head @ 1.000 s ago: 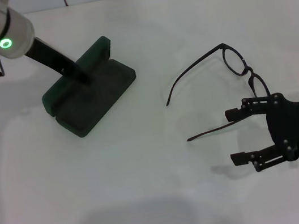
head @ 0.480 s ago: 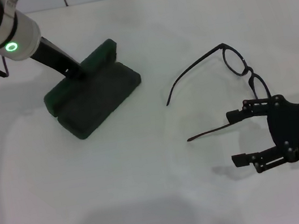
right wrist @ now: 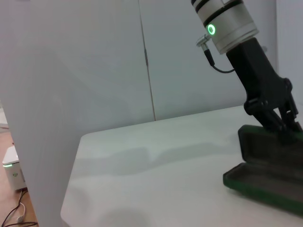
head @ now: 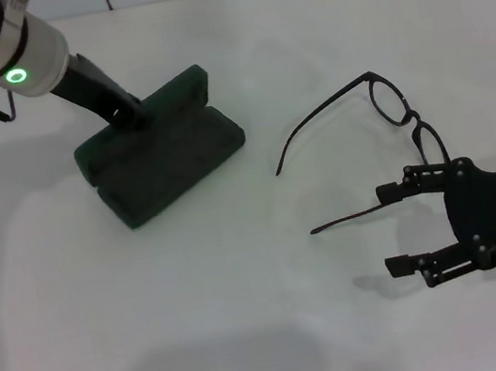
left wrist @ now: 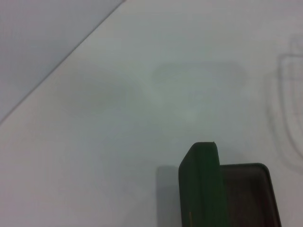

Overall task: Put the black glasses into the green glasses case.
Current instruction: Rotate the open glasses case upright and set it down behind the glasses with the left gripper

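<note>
The glasses [head: 381,125] lie just far-left of the right pincer [head: 393,228], which gapes wide, its upper finger at one temple. The left pincer [head: 126,113] is at the open case [head: 167,156]; it grips the raised lid.

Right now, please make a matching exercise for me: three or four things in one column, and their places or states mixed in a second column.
Things:
1. green glasses case
2. black glasses
3. left gripper
4. right gripper

Places or states:
A. open, beside one temple arm
B. at the case's raised lid
C. lying on the white table, arms unfolded
D. open, lid up

Pairs: 1-D, 2-C, 3-B, 4-A
</note>
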Controlling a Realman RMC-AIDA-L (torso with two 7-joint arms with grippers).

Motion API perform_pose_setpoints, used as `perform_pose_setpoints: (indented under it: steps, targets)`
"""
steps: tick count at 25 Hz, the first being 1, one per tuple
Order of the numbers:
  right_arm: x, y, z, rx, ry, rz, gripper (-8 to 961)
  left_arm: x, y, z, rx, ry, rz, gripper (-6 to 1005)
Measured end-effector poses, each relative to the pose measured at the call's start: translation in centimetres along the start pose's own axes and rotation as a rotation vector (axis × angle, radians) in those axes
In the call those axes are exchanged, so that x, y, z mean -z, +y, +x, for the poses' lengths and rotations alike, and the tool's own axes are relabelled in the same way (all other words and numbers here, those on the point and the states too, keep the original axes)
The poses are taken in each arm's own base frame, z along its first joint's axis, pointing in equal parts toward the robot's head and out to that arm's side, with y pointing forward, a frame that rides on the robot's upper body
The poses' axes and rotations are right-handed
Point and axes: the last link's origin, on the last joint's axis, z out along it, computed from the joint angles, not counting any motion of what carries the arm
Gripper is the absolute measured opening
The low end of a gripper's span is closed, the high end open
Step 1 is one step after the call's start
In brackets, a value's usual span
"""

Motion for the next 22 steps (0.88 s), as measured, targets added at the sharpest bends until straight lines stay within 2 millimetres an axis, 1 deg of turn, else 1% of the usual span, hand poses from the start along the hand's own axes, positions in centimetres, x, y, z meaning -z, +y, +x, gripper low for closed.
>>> perform_pose_setpoints:
  steps: [5,7,8,9,14,22]
  targets:
    - [0.1,0.1,0.0,-0.003,-0.003,-0.003,851,1.1,0.4,1.2,-0.225,0.072,-0.011,217]
    - [0.1,0.2,0.1,-0.005,-0.005,-0.004,850,1.3,0.5,1.7,-0.291,0.084,-0.012,215]
    - [0.1,0.3,0.1,-0.007,-0.006,-0.005,850,1.3,0.5,1.7,-0.291,0.084,-0.012,214]
    - [0.2,0.3,0.2,-0.009,-0.007,-0.005,850,1.4,0.5,2.1,-0.350,0.089,-0.011,214]
    - [0.3,0.6,0.4,-0.015,-0.010,-0.009,849,0.9,0.8,2.7,-0.412,0.106,-0.005,213]
    - [0.3,0.7,0.4,-0.014,-0.012,-0.011,847,0.1,0.6,3.2,-0.412,0.128,0.043,212]
